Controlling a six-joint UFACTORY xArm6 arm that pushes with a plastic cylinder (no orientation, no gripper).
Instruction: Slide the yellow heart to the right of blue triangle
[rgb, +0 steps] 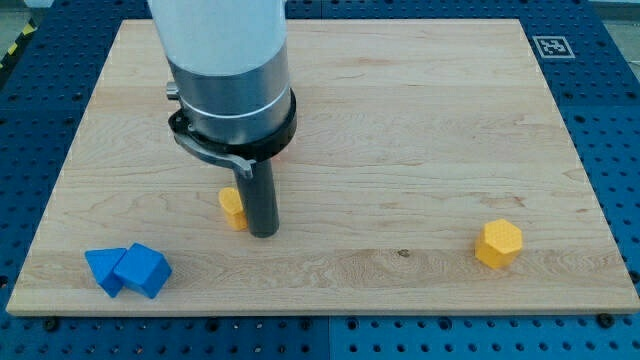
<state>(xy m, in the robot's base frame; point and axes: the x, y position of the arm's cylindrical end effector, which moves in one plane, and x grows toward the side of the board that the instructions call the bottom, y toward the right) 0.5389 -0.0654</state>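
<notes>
A small yellow block (232, 206), partly hidden by the rod so its heart shape cannot be made out, sits at the board's lower left of centre. My tip (262, 233) rests on the board touching the block's right side. Two blue blocks lie together at the view's bottom left: one (105, 269) on the left and one (145, 270) on the right; which is the triangle cannot be told. They are well to the lower left of my tip.
A yellow hexagon block (498, 243) sits at the lower right of the wooden board (400, 120). A fiducial marker (553, 46) is at the top right corner. The arm's wide body (230, 70) hides part of the board's upper left.
</notes>
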